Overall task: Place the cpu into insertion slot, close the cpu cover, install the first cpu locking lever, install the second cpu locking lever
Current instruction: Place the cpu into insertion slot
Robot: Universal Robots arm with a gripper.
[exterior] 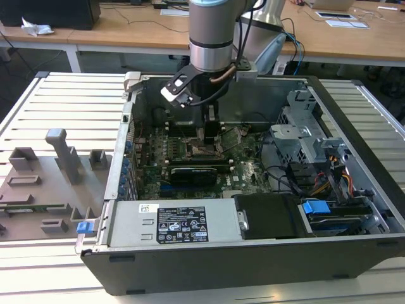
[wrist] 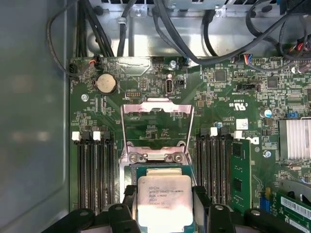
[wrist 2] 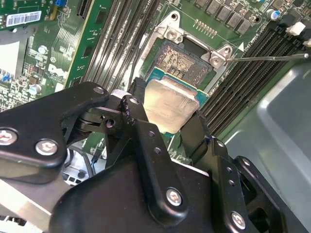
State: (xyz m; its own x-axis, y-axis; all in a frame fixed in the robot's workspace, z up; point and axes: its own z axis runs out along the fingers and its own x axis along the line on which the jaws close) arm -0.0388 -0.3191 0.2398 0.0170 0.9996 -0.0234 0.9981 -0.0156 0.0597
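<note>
Item: the cpu [wrist: 164, 201], a square chip with a silver-grey metal top and a pale rim.
Location: held by the gripper [wrist: 164, 193] over the insertion slot [wrist 2: 187, 63] on the green motherboard [wrist: 223, 97], inside the open computer case [exterior: 221, 269].
Facing: metal top up, toward both wrist cameras, roughly flat to the board.
Long axis: none, as the chip is square. Its edges run parallel with the memory slots [wrist: 90, 165] on either side.
Grip: black fingers [wrist 2: 138, 109] press on two opposite edges of the chip, clamped on it.
Slot: in the second wrist view the chip overlaps the near part, and the contact grid lies bare beyond it.
Cover: the cpu cover [wrist: 157, 108] is swung open away from the slot, with green board showing through its window.
Rod: a thin metal rod [wrist 2: 267, 57] juts out from the slot's corner across the memory slots.
Case contents: the motherboard, a grey box with a white label [exterior: 171, 225] along the near wall, a metal drive cage [exterior: 300, 136] and cables [wrist: 233, 34].
Outside the case: a grey tray [exterior: 38, 190] of moulded blocks sits on the slatted table [exterior: 63, 95], on the exterior view's left.
Hard to tell: whether the chip touches the slot. The fingers cover its gripped edges.
Exterior view: the fingers and the slot area under them show small and dark.
</note>
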